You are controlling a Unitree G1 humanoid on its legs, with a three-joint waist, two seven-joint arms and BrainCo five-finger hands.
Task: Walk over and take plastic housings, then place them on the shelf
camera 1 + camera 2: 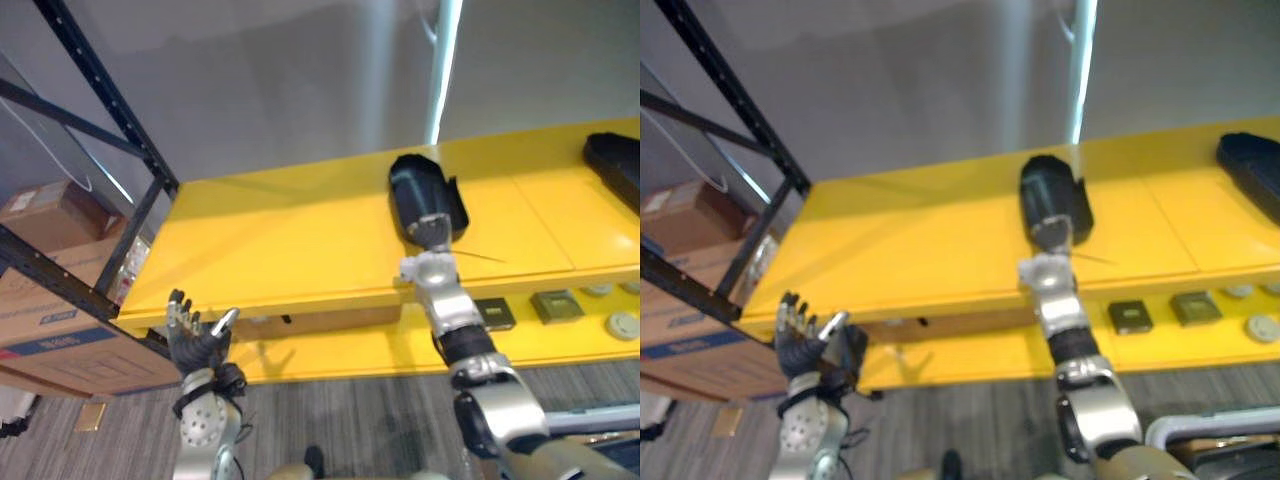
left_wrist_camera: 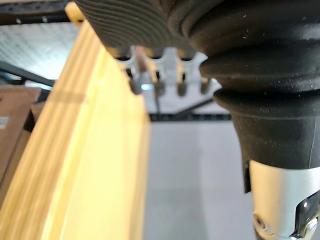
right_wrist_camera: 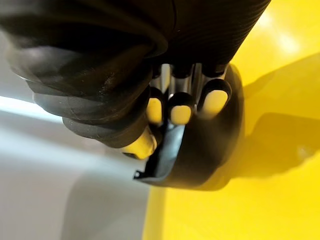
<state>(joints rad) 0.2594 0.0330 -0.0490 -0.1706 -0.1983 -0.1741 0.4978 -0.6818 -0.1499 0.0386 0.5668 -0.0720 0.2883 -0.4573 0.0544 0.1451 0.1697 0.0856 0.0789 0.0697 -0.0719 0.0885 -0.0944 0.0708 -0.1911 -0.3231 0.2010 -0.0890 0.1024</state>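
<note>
Right hand [image 3: 181, 107] curled round black housing [image 1: 420, 190] on yellow shelf [image 1: 280, 240], left hand [image 1: 195, 346] relaxed

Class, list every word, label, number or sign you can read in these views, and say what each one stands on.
No text can be read.
On the lower cardboard box: a blue and red printed band, too blurred to read.
On the upper cardboard box: a pale label, too blurred to read.
On the yellow shelf and the black housing: no print seen.
</note>
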